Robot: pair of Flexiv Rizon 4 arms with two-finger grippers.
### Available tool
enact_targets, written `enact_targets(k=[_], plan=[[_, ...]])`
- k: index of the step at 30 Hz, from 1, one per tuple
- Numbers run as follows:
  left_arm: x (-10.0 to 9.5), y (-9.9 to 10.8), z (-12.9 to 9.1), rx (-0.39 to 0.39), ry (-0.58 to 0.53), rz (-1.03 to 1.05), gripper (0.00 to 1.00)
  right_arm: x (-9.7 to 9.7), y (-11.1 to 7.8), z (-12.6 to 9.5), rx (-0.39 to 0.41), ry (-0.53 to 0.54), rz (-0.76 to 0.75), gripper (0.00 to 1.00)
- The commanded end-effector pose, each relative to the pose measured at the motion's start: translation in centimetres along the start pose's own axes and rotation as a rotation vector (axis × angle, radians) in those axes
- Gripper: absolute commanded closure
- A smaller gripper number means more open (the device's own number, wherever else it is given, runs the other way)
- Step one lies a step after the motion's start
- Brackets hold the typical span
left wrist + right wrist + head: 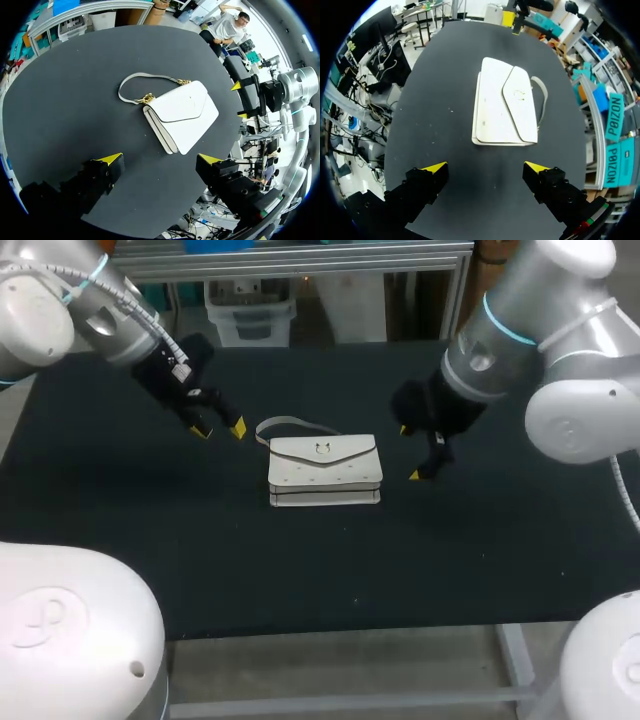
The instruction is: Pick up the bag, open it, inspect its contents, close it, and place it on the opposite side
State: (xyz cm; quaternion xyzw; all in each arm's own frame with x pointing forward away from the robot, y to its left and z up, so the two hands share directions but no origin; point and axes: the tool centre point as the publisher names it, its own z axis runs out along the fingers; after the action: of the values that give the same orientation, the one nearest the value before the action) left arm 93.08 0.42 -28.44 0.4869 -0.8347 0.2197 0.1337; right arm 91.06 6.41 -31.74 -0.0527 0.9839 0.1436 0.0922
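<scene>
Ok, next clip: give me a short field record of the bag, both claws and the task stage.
bag: white, lying flat on the table, mid-table
flap: closed
strap: lying on the table behind the bag
left claw: open, empty, above the table left of the bag, not touching it
right claw: open, empty, right of the bag, not touching it
stage: bag not yet picked up

Glossy white-grey arms (560, 390), cyan joint rings (505, 325), black pincers (219, 430), yellow tips (238, 428).
</scene>
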Motion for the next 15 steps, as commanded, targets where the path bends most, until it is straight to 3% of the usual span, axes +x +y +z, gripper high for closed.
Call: enact_targets(k=[1, 5, 6, 9, 15], plan=[[0.0, 0.0, 0.1, 0.001, -0.002, -0.001, 0.00, 0.0, 0.2, 0.0, 0.011, 0.000, 0.001, 0.00], [0.0, 0.0, 0.1, 0.001, -0.002, -0.001, 0.00, 0.0, 0.2, 0.0, 0.011, 0.000, 0.001, 0.00], [0.4, 0.1, 0.3, 0.004, -0.018, 0.068, 0.00, -0.2, 1.3, 0.3, -0.031, -0.018, -0.058, 0.00], [0.6, 0.1, 0.5, 0.048, -0.075, 0.199, 0.00, -0.3, 3.4, 1.2, 0.030, -0.048, -0.115, 0.00], [0.3, -0.2, 0.0, 0.114, -0.116, 0.393, 0.00, 0.3, 4.9, 3.1, 0.054, -0.067, -0.184, 0.00]])
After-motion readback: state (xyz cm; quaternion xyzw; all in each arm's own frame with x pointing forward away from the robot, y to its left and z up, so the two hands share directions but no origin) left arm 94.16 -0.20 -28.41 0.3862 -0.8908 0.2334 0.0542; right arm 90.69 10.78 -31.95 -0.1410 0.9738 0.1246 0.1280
